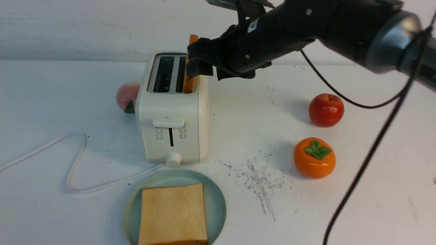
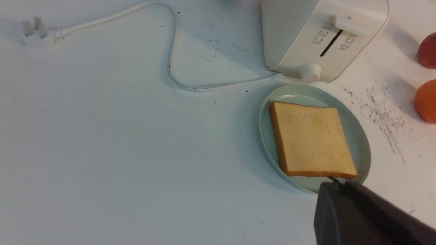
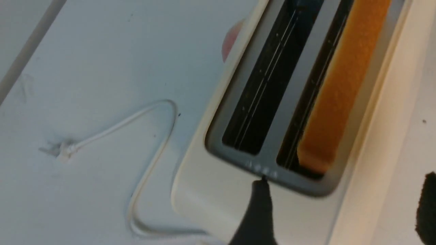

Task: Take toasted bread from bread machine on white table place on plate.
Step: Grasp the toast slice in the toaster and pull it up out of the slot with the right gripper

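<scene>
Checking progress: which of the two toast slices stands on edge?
The golden-tan, orange-crusted slice in the white toaster's right slot, by the right gripper; the other slice lies flat on the pale blue-green plate.

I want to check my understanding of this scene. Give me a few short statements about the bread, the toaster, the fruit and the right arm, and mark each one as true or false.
1. A slice of toasted bread lies flat on the plate. True.
2. Both slots of the bread machine hold bread. False: only the slot on the robot's right holds a standing slice; the left slot is empty.
3. The right gripper is at the top of the bread machine, jaws open, one on each side of the standing slice. True.
4. The red apple sits on the plate. False: it stands on the white table, to the robot's right of the bread machine.
</scene>
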